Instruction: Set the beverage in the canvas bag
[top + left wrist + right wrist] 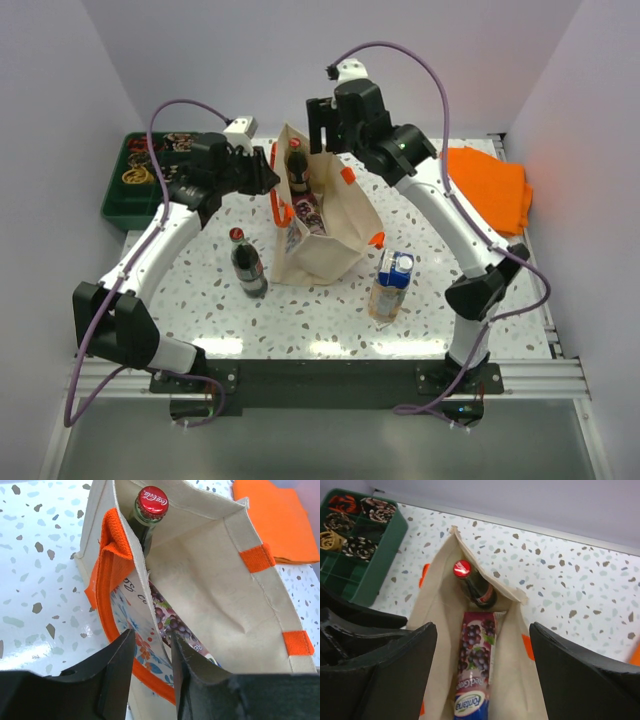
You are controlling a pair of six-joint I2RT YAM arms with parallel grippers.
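One canvas bag [325,235] stood open directly under the right gripper [482,630], whose jaws were spread wide and empty above its mouth. Inside it, below those jaws, were one cola bottle [472,582] and one grape juice carton [475,670]. The left gripper [152,634] had its jaws narrowly apart, astride the bag's wall by an orange handle [107,575]. A second cola bottle [248,265] stood under the left arm and a second carton [390,285] under the right arm, both clear of the bag. One green tray [120,205] lay behind the left gripper, one orange cloth [490,185] outside the right arm
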